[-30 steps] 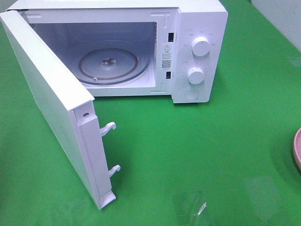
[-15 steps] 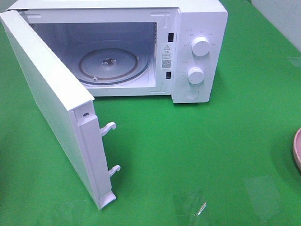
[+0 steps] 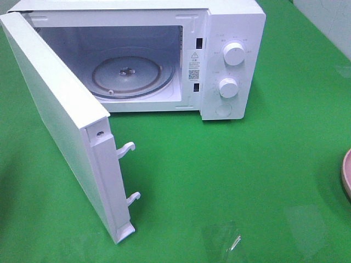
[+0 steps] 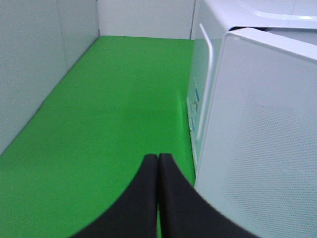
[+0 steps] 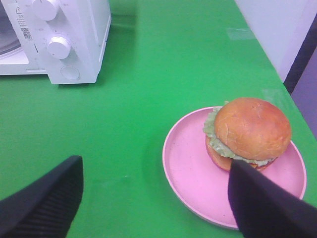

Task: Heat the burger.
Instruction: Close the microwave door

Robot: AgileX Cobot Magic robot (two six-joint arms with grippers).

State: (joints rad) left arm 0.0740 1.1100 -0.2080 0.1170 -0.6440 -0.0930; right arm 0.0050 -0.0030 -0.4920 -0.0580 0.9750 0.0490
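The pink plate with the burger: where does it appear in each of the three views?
Exterior high: only a sliver of the pink plate shows at the right edge; the burger is out of frame.
Left wrist: not in it.
Right wrist: the plate lies on the green cloth, the burger on its upper side in the view.
Shared landmark: the microwave.

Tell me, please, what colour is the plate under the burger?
Pink plate; clearest in the right wrist view.
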